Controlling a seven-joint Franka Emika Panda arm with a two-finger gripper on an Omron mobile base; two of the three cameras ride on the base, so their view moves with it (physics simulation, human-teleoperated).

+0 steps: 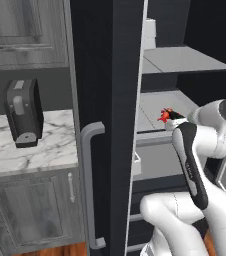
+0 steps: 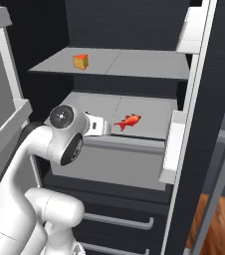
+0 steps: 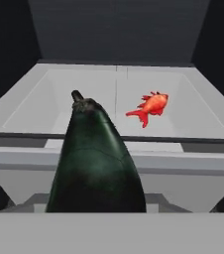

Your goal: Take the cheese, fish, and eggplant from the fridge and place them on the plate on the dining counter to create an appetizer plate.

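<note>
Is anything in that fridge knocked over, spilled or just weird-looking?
Nothing spilled or broken. The fish lies loose on the bare middle shelf and the cheese sits unwrapped on the shelf above. The eggplant looms right in front of the hand camera, stem pointing into the fridge.

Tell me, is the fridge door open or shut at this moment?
Open. The fridge door stands swung aside, so its shelves show, with the cheese on the upper one and the fish below.
</note>
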